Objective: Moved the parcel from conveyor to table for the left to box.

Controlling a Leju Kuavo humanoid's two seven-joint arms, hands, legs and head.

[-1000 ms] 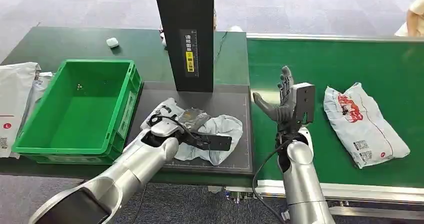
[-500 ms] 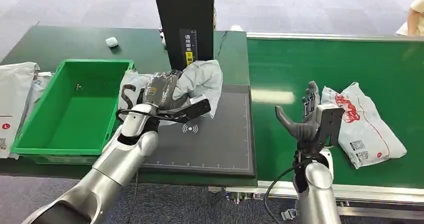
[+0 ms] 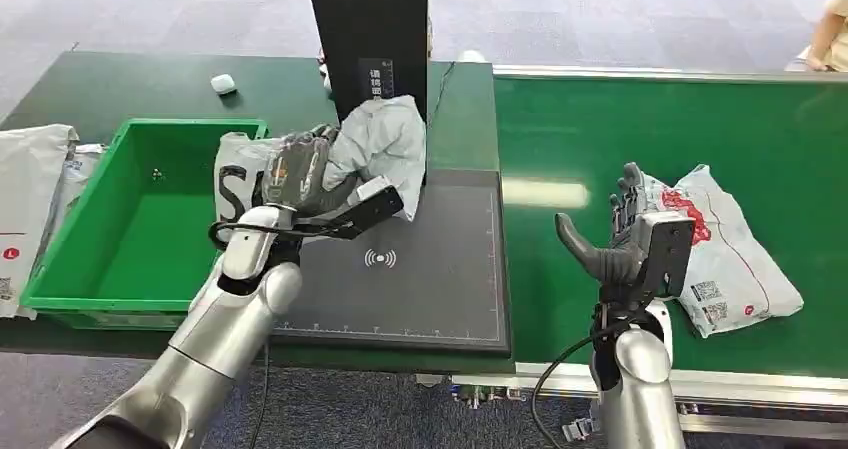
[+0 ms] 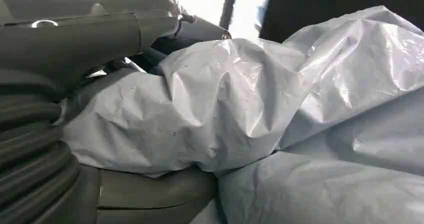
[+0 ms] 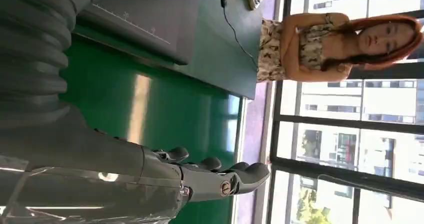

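My left hand (image 3: 305, 181) grips a crumpled grey parcel (image 3: 378, 149) and holds it raised above the dark scale pad (image 3: 440, 269), near the green box (image 3: 130, 229). In the left wrist view the parcel's grey plastic (image 4: 240, 114) bulges over the hand. A second grey parcel with red print (image 3: 735, 249) lies on the green conveyor (image 3: 700, 129). My right hand (image 3: 625, 234) stands upright and open just left of that parcel, apart from it; its fingers (image 5: 215, 176) are spread with nothing in them.
A black scanner post (image 3: 370, 59) stands behind the pad. White parcels (image 3: 25, 199) lie left of the box. A small white object (image 3: 223, 84) sits on the far table. A person (image 5: 325, 44) stands beyond the table's far end.
My left hand lifted the grey parcel off the scale pad and carried it up and left toward the box. My right hand moved right along the conveyor, close to the second parcel.
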